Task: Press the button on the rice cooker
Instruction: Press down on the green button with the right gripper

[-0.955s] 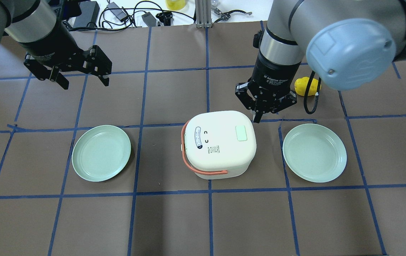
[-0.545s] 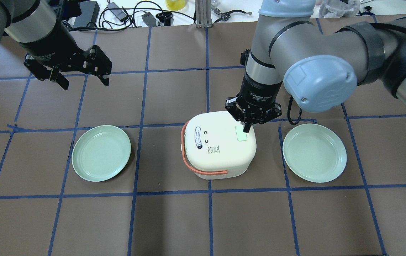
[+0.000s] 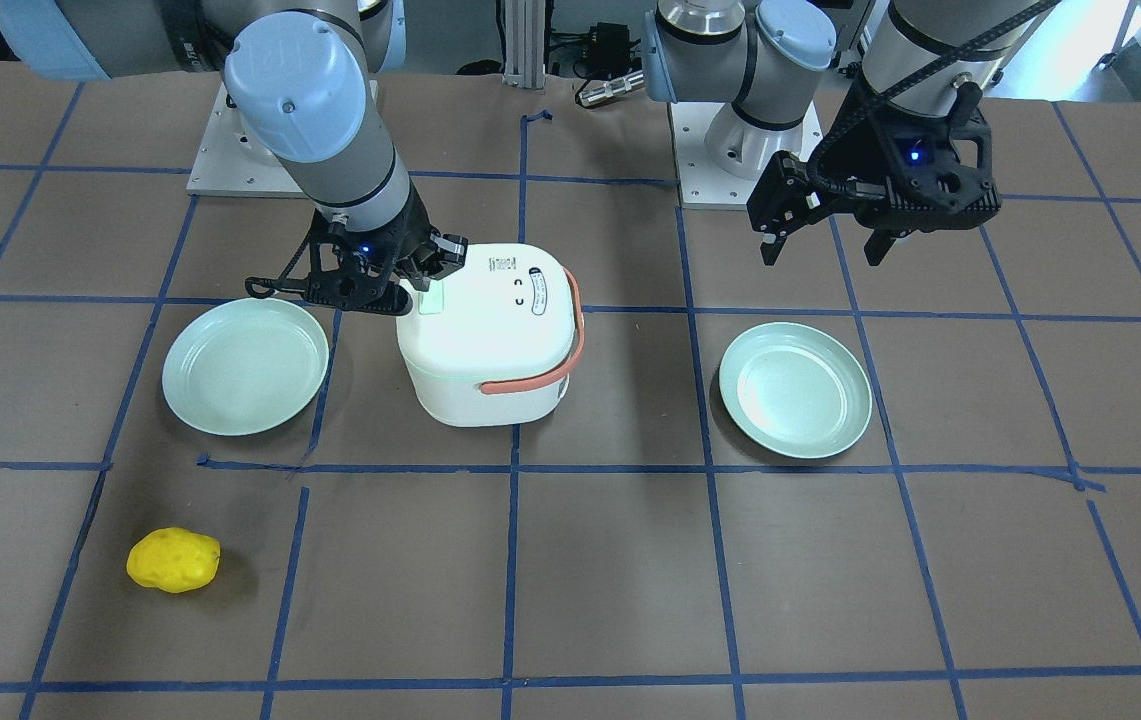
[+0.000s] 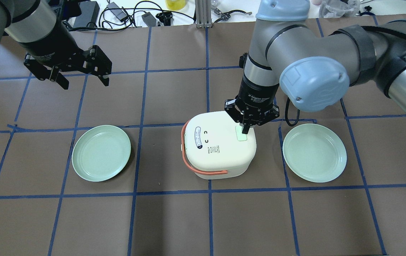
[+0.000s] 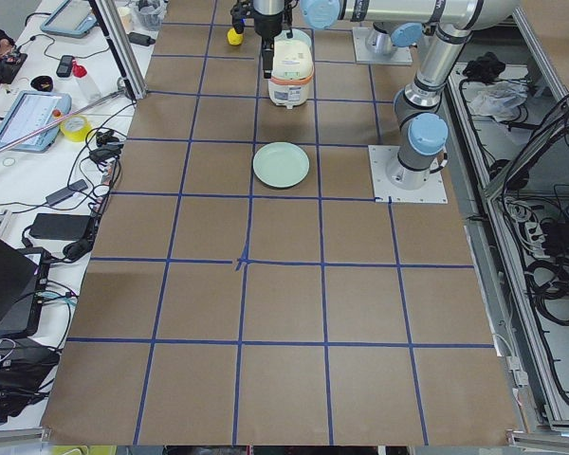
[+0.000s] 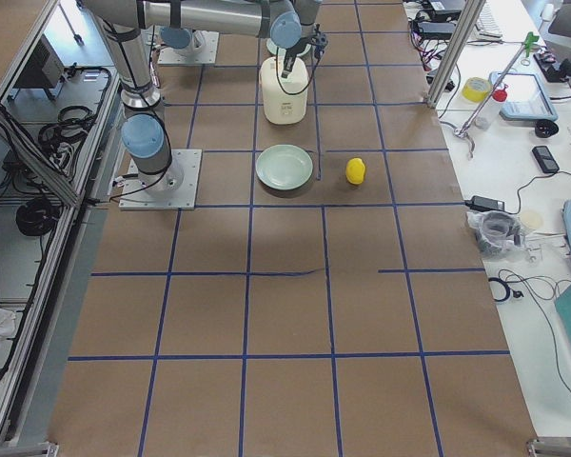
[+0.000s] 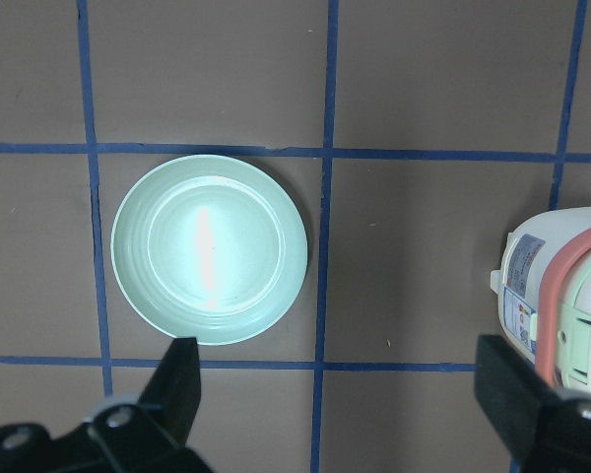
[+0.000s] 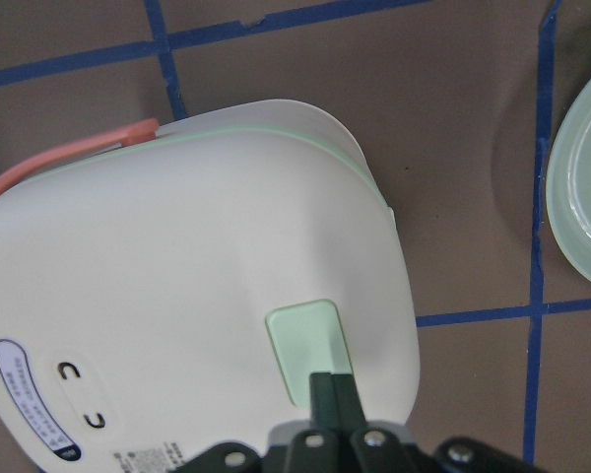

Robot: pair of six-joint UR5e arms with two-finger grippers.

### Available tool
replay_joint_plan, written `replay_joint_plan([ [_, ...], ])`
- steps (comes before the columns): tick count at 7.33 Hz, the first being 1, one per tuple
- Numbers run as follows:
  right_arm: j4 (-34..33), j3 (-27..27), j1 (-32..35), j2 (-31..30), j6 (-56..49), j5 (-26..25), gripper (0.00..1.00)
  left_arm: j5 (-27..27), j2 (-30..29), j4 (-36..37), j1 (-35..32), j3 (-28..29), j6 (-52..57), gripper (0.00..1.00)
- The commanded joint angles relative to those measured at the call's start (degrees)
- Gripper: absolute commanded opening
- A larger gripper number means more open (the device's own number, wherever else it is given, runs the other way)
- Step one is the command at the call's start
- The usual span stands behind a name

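The white rice cooker [image 4: 219, 149] with an orange handle stands at the table's middle, lid closed. It also shows in the front view [image 3: 485, 340]. The button [image 4: 240, 137] is a pale mint-green rectangle near the lid's right edge. It shows in the right wrist view [image 8: 303, 350] and the front view [image 3: 435, 298]. My right gripper [image 4: 244, 130] is shut and points down, with its tips [image 8: 333, 384] on the button's edge. My left gripper [image 4: 84, 83] is open and empty, high over the table's far left.
Two mint-green plates lie on either side of the cooker: one to the left [image 4: 101, 153] and one to the right [image 4: 315, 153]. A yellow lumpy object [image 3: 173, 560] lies on the operators' side beyond the right plate. Cables and tools lie along the far edge.
My right gripper has moved from beyond the cooker's far right corner onto the lid and now sits over the button. The left arm has not moved.
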Motion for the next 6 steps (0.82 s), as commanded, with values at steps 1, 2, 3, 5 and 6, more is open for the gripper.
replay_joint_plan([
  [1,-0.12,0.80,0.03,0.04,-0.08,1.11,0.00,0.00,0.00,0.00,0.00,0.00,0.00,1.00],
  [2,-0.21,0.89,0.03,0.04,-0.08,1.73,0.00,0.00,0.00,0.00,0.00,0.00,0.00,1.00],
  [3,-0.12,0.98,0.03,0.12,-0.08,1.74,0.00,0.00,0.00,0.00,0.00,0.00,0.00,1.00],
  [5,-0.12,1.85,0.03,0.12,-0.17,1.65,0.00,0.00,0.00,0.00,0.00,0.00,0.00,1.00],
  [6,-0.12,1.86,0.03,0.12,-0.08,1.74,0.00,0.00,0.00,0.00,0.00,0.00,0.00,1.00],
])
